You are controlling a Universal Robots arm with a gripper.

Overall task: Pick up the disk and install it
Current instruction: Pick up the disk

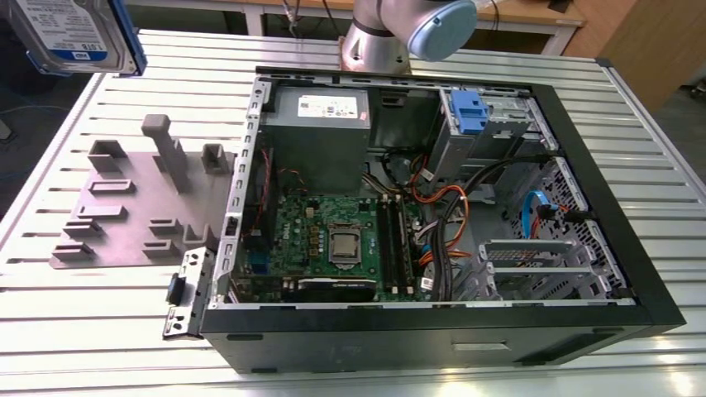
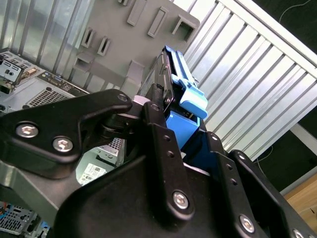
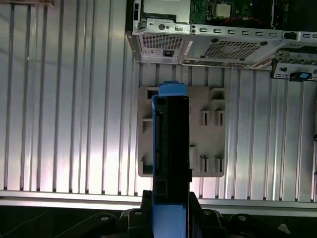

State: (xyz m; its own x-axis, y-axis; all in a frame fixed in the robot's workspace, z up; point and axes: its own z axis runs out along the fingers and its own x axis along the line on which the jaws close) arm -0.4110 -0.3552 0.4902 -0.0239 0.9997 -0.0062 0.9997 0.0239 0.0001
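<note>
Pickup done: gripper (image 3: 171,210) clamped tight on disk (image 3: 171,148), held edge-on above grey fixture plate (image 3: 210,148). Install left: seemingly not yet in computer case (image 1: 386,339) beside that plate.

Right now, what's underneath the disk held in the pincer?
In the first wrist view, the grey slotted fixture plate lies below the disk, on the slatted table. The disk covers the plate's middle strip, so any slots there cannot be seen.
</note>
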